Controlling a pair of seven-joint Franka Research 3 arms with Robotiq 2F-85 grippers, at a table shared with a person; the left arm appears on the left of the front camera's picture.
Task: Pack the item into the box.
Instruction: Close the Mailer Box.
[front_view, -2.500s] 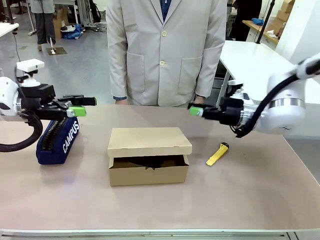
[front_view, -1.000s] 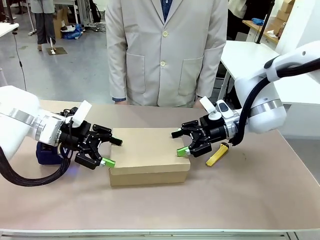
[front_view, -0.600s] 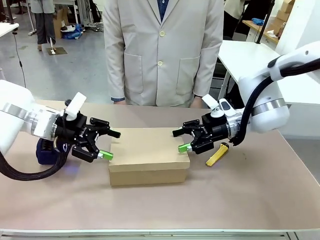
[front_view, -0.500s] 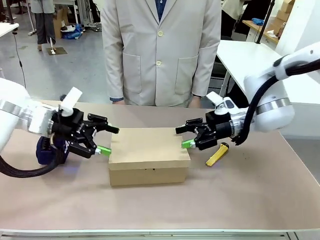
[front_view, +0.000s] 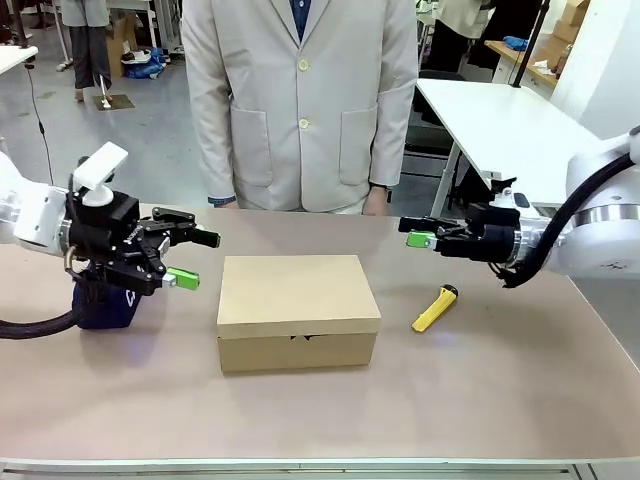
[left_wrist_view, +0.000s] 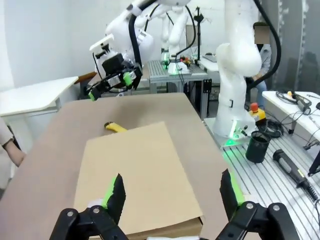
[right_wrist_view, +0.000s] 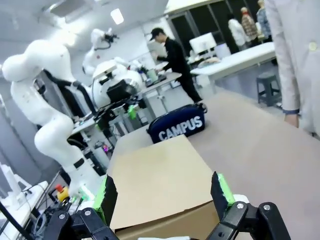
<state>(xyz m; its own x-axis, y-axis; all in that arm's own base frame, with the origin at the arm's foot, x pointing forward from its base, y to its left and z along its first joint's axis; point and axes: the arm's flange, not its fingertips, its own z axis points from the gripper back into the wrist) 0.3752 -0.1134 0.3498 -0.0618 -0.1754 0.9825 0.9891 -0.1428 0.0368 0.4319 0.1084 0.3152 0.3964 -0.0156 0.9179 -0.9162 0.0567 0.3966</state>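
The brown cardboard box (front_view: 298, 310) sits mid-table with its lid flap down flat. The small black item is out of view. My left gripper (front_view: 203, 260) hovers open just left of the box, apart from it. My right gripper (front_view: 407, 231) hangs open above and to the right of the box's far corner. From the left wrist, the box (left_wrist_view: 140, 180) lies beyond my spread green pads (left_wrist_view: 116, 190). From the right wrist, the box (right_wrist_view: 160, 185) lies beyond wide-apart fingers (right_wrist_view: 220, 190). Nothing is held by either gripper.
A yellow utility knife (front_view: 435, 308) lies right of the box. The navy CAMPUS pouch (front_view: 105, 302) stands behind my left gripper, also pouch (right_wrist_view: 177, 127). A person in a beige coat (front_view: 300, 100) stands at the far edge, hands down.
The lid, open 2.5 s ago, is now shut. Both grippers came down onto it, then drew back outward, the left to the left and the right up and to the right.
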